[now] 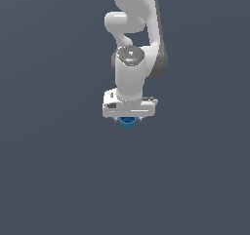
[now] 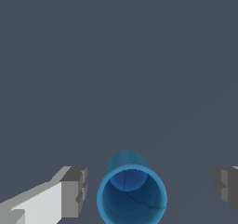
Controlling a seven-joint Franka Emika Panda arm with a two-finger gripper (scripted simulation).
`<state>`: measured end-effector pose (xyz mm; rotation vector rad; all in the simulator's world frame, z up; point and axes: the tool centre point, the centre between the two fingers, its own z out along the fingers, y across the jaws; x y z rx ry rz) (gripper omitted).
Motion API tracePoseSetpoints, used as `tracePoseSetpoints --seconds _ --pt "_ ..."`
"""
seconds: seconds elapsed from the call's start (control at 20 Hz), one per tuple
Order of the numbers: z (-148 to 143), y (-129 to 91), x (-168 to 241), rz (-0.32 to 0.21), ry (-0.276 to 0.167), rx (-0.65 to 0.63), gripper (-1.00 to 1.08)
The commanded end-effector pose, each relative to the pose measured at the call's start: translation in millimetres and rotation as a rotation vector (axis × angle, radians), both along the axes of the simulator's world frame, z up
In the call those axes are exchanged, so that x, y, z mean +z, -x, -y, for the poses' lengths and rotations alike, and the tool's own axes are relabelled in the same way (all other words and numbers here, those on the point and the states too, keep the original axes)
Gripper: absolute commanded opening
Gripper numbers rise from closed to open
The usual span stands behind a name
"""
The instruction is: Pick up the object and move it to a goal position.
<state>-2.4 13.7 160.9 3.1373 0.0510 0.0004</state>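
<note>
The blue cup (image 2: 132, 194) is seen between the spread jaws of the gripper (image 2: 151, 190), nearer one finger (image 2: 74, 190) than the other, touched by neither. The jaws are likely held released so the cup can be straddled before closing.

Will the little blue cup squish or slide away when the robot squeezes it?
Probably not squish: the blue cup looks like a rigid, hollow tube with thin walls. Its round, smooth side might slip or turn unless the open gripper closes evenly on both sides. It stands upright with its opening up, and being small and empty it is likely light, so an off-centre nudge could tip it.
</note>
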Motion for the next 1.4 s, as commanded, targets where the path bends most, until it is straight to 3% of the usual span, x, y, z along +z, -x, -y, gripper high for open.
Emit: tracePoseSetpoints --seconds 0.0,0.8,1.35 --pt "0 0 0 0.000 0.000 0.000 0.28" --pt "10 1 0 -0.012 -0.012 -0.054 0.28" --pt "11 5 -9 -0.047 -0.045 -0.261 0.28"
